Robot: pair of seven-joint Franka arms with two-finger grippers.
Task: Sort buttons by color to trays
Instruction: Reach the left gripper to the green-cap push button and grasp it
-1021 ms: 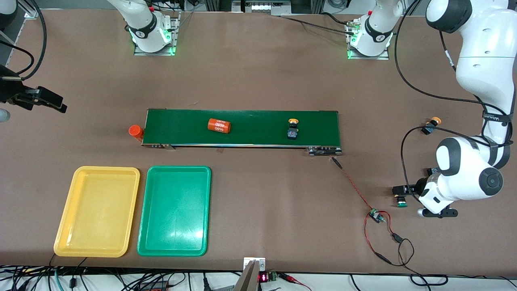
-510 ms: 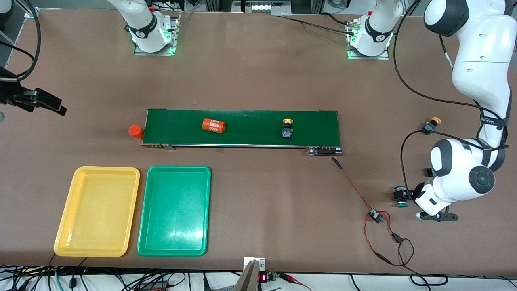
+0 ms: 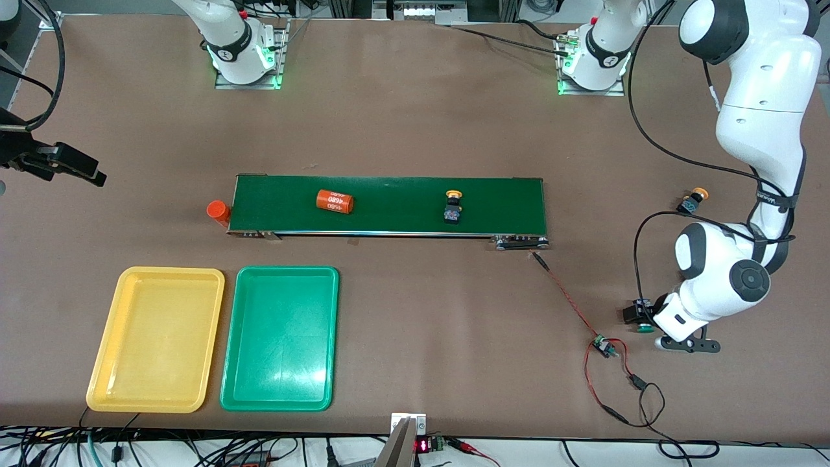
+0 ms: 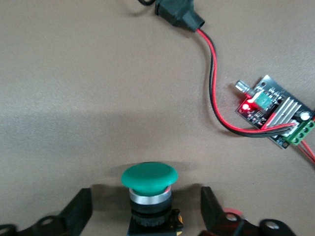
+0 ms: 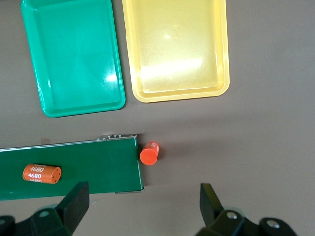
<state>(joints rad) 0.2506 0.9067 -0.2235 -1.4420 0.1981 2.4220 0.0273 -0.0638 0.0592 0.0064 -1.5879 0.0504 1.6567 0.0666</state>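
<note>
Trays [image 3: 157,280] both empty; nothing sorted. Left gripper [image 4: 146,216] jaws wide around green button [image 4: 149,178], not gripping; right gripper [image 5: 142,209] wide, waiting.

1. From my front camera, the left gripper [image 3: 639,319] sits mostly under its own white wrist, so I cannot see its fingers there.
2. The green button [image 4: 149,183] loses its black body at the left wrist picture's edge.
3. The right gripper [image 3: 65,165] is cut by the front frame's edge; only dark parts show.
4. The print on the orange cylinder [image 3: 334,201] is too small for me to read from the front.
</note>
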